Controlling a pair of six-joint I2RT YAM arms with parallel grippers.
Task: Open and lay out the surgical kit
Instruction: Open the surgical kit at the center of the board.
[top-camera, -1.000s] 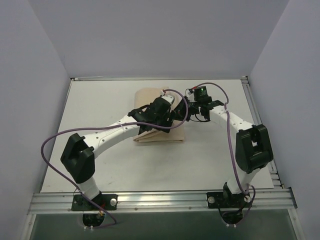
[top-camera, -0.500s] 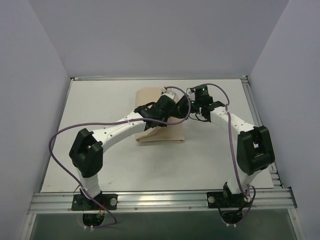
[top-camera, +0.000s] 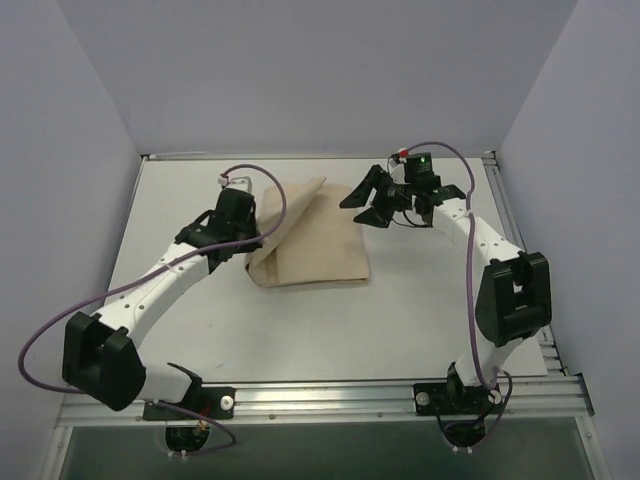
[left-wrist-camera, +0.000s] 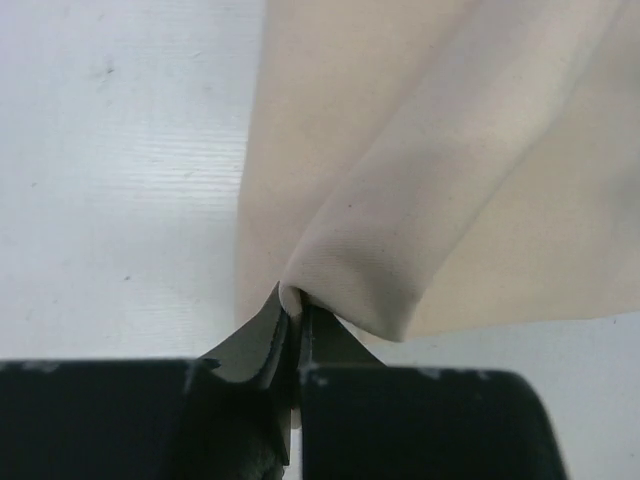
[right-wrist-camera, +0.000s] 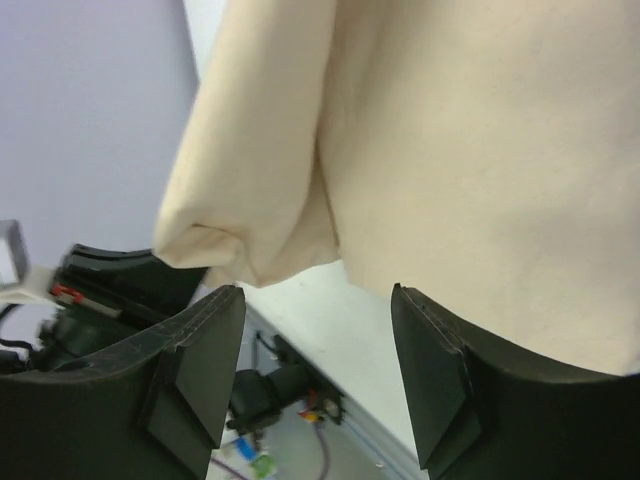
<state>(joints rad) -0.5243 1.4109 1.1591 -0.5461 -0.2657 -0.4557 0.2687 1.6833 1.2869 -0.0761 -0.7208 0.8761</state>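
The surgical kit is a beige cloth wrap (top-camera: 315, 245) lying mid-table, with one flap lifted along its left side. My left gripper (top-camera: 252, 232) sits at that left edge. In the left wrist view the left gripper (left-wrist-camera: 296, 308) is shut on a pinched fold of the cloth (left-wrist-camera: 450, 170), which rises away from the fingertips. My right gripper (top-camera: 362, 203) hovers just off the wrap's far right corner, open. In the right wrist view the right gripper (right-wrist-camera: 318, 335) holds nothing, and the cloth (right-wrist-camera: 480, 150) hangs beyond its fingers. What is inside the wrap is hidden.
The white table (top-camera: 200, 330) has a metal rail (top-camera: 320, 395) along its near edge and another on its right side. Grey walls close in the left, back and right. A purple cable (top-camera: 275, 195) loops over the left wrist near the cloth.
My left gripper has shut on the cloth flap and swung left with it, lifting the flap open. My right gripper has opened, let go of the cloth and drawn back to the right.
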